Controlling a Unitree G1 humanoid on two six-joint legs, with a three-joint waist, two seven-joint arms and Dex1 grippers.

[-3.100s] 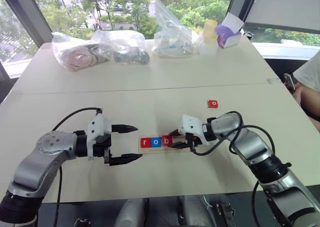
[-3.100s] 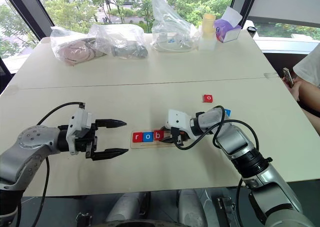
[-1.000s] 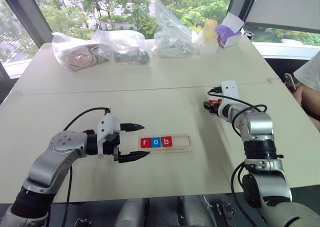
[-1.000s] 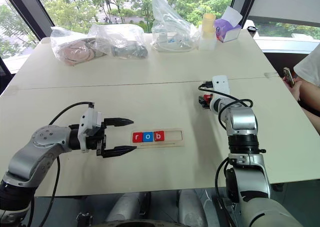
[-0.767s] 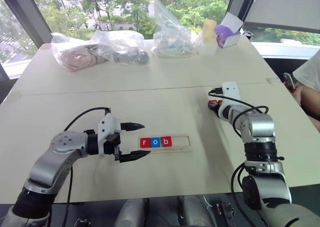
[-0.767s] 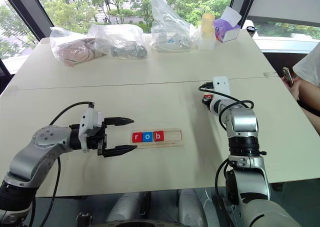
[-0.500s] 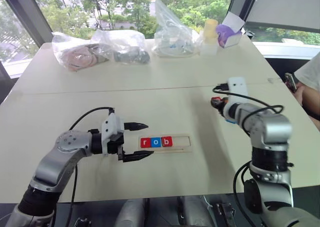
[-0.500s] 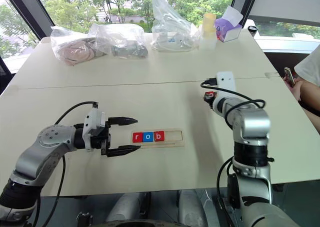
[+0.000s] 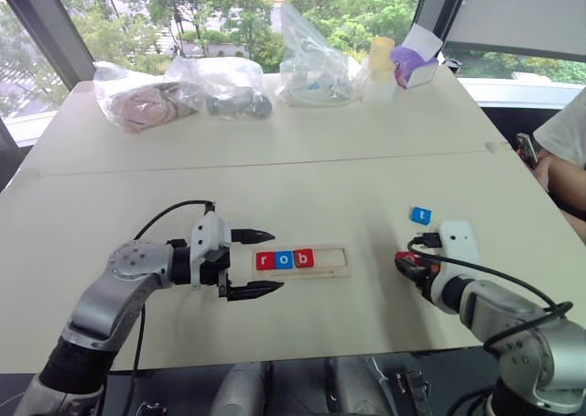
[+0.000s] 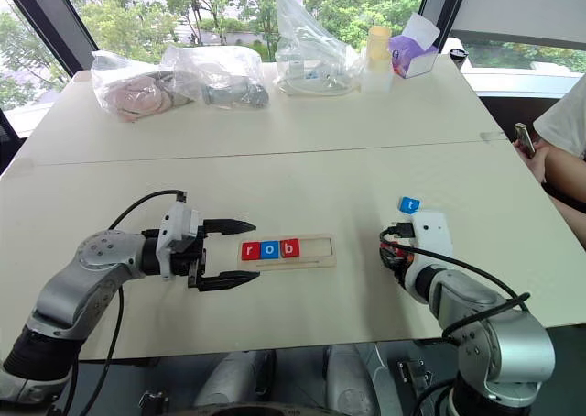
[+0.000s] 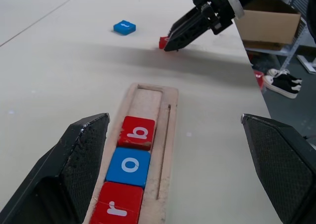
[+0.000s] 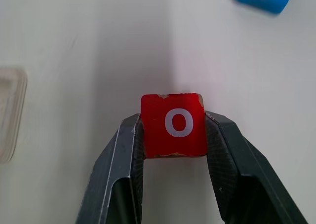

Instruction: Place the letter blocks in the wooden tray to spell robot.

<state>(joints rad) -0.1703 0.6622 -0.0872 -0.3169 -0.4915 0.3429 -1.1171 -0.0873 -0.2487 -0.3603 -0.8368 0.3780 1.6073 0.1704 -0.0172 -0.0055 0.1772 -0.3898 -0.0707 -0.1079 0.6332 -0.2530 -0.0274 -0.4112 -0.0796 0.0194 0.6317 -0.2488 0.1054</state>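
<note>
The wooden tray [image 9: 331,261] lies mid-table holding a red r [image 9: 265,261], a blue o [image 9: 285,260] and a red b [image 9: 305,258]; its right slots are bare. My left gripper [image 9: 261,264] stands open just left of the tray. My right gripper [image 9: 404,265] is shut on a red o block [image 12: 174,125], held low over the table to the right of the tray. A blue t block [image 9: 420,215] lies on the table a little beyond it.
Several plastic bags [image 9: 183,91] and bottles [image 9: 382,66] line the far side of the table. A person's sleeve [image 9: 566,132] shows at the right edge. Bare tabletop surrounds the tray.
My right arm has swung back toward me and lower, carrying the red o block from the far right spot to beside the tray. The blue t block is now uncovered. The left gripper edged closer to the tray.
</note>
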